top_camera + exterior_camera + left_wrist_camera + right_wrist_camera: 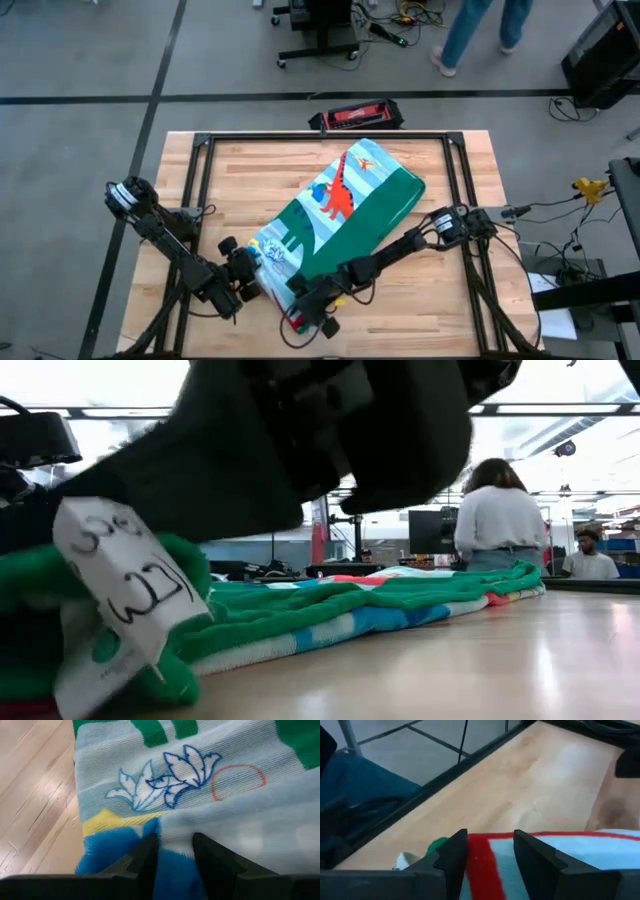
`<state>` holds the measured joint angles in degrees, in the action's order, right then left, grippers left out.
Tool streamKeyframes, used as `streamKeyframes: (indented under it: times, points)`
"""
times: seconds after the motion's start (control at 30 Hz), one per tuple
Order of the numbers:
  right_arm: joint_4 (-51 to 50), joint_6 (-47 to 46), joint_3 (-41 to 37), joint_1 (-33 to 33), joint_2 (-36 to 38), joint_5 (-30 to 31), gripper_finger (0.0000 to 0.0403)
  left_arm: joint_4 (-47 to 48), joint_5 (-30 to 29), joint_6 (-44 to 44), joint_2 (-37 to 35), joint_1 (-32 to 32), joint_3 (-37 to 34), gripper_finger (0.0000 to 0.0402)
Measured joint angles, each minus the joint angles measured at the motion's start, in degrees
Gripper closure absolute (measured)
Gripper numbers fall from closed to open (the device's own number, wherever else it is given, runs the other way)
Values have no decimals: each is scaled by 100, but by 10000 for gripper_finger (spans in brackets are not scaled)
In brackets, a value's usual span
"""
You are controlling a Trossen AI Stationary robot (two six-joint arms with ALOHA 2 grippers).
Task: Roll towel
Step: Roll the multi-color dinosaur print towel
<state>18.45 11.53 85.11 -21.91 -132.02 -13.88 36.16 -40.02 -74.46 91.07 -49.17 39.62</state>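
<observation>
The towel [350,205] lies as a long folded strip, slanting from the table's near left to its far right. Its green border and dinosaur print face up. Its near end [180,610] is bunched, and a white label [120,575] hangs from it. My left gripper [258,275] is at the left corner of that near end, shut on the cloth [175,855]. My right gripper [312,305] is at the right corner of the same end, shut on the cloth [490,852]. My left gripper pinches the towel's near end between its two fingers, on the blue and pale printed cloth [175,832]. The cloth puckers into a ridge between the fingers. The fingers come in low from the table's near left. My right gripper pinches the towel's near end between its two fingers, at the edge with the red stripe [487,870]. The fingers come in low from the right, pointing toward the table's near left. The label and a bit of green border [432,847] show beside the fingers.
A black metal frame [200,180] runs around the wooden table top. A red and black tool [355,115] lies past the far edge. Bare wood [440,290] shows to the right of the towel. People [497,510] stand in the room beyond.
</observation>
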Motion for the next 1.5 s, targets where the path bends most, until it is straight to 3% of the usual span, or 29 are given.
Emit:
streamKeyframes:
  times: [0.23,0.37,0.67,1.0,1.3,1.5]
  points:
    - [-44,553,127,-40,339,-16,240,-10,10,31,0,0,0,285]
    - [52,776,397,246,382,-168,236,-17,13,31,-1,0,0,285]
    - [390,433,578,902,-54,-1128,247,-20,42,54,-12,2,52,285]
    - [625,495,567,1073,-657,-1281,243,48,135,239,-9,0,296,285]
    - [718,482,576,1073,-768,-1445,243,1511,-113,126,-17,-2,1264,285]
    - [718,496,576,1082,-770,-1466,243,1508,-120,-82,-6,-107,1711,285]
